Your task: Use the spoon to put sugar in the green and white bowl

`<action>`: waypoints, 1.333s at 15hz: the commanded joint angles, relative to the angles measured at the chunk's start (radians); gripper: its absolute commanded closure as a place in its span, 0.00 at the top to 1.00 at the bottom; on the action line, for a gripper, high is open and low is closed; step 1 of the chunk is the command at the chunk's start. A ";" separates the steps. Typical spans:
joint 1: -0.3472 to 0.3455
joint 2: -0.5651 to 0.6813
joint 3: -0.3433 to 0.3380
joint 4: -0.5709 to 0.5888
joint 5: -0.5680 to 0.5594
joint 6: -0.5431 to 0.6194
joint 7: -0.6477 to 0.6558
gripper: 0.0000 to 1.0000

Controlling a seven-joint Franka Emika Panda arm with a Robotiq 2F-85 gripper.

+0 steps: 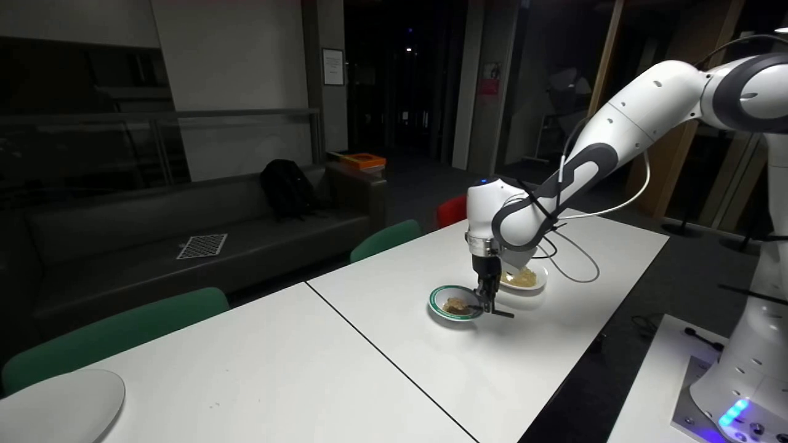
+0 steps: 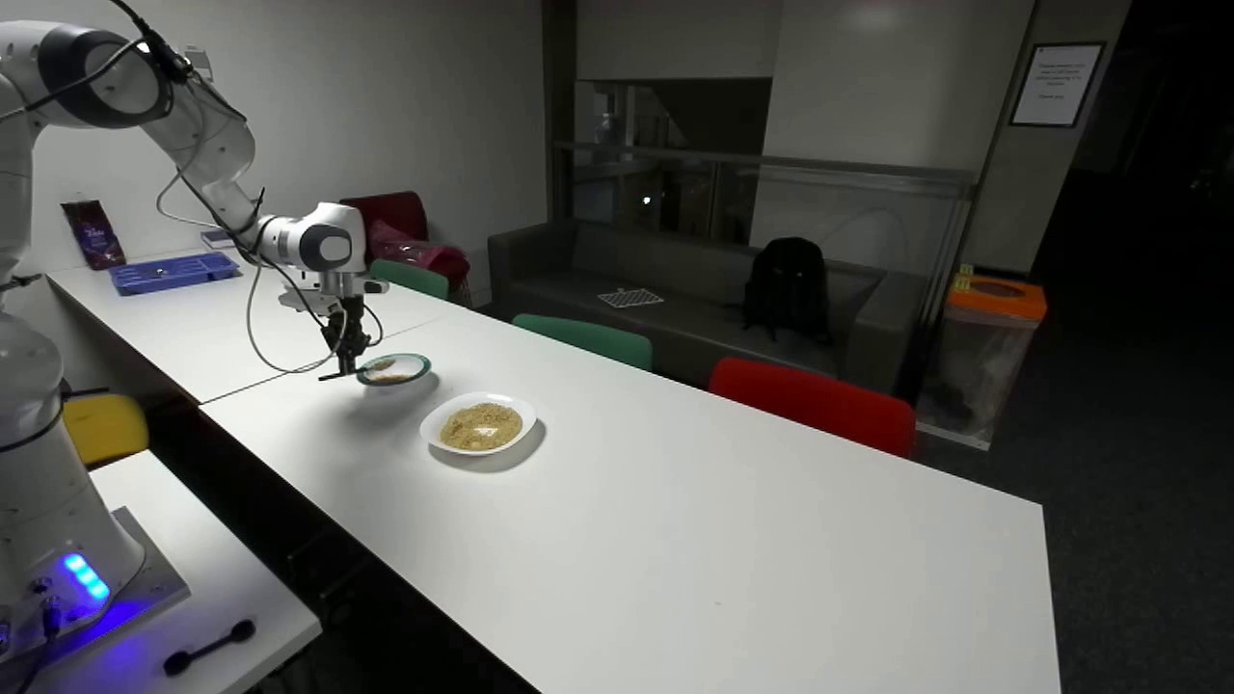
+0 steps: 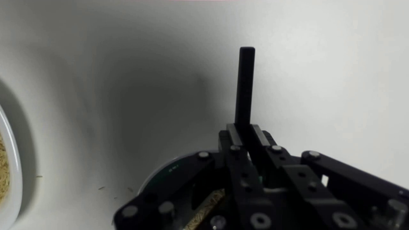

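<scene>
My gripper is shut on the dark handle of the spoon, whose free end juts out past the fingertips in the wrist view. The spoon lies roughly level, its other end reaching over the green and white bowl. Tan, grainy food shows inside that bowl. Whether some of it rests on the spoon's head is too small to tell, and the fingers hide much of the bowl in the wrist view. In an exterior view the gripper stands at the bowl's near rim.
A white dish filled with similar tan grains stands close by. A few stray grains lie on the table between the dishes. Farther off are a white plate and a blue tray. A cable loops beside the arm.
</scene>
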 commanded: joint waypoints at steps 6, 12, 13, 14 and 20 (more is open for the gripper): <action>-0.062 -0.017 0.032 0.043 0.166 -0.034 -0.098 0.03; -0.093 -0.025 0.050 0.048 0.268 -0.042 -0.183 0.03; -0.100 -0.030 0.056 0.044 0.289 -0.044 -0.204 0.03; -0.105 -0.031 0.060 0.043 0.305 -0.045 -0.218 0.03; -0.135 -0.041 0.080 0.041 0.393 -0.091 -0.304 0.03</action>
